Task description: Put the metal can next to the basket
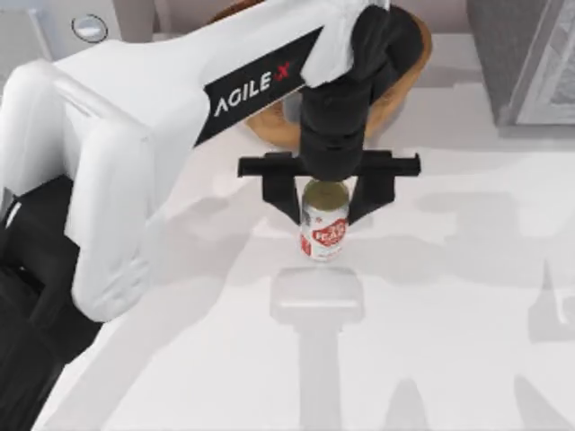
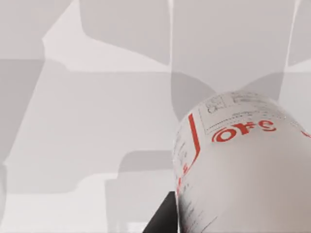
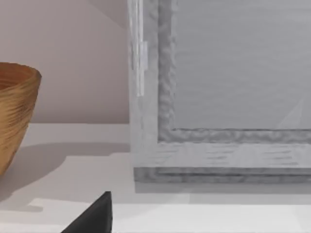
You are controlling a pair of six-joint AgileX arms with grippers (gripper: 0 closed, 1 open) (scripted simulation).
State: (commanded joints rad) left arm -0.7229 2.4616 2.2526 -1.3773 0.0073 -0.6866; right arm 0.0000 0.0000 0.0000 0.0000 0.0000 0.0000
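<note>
L gripper [image 1: 325, 208] is clamped on the metal can [image 1: 324, 230], fingers either side, can upright, axis vertical, above the table [image 1: 449, 296]. Basket [image 1: 395, 94] lies just beyond on the far side, so L arm is nearer; R arm parked.

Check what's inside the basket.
Can't tell. In the top view the left arm covers most of the basket, with the left gripper fingers around the metal can in front. The right wrist view gives the basket's outer wall, not the interior.
</note>
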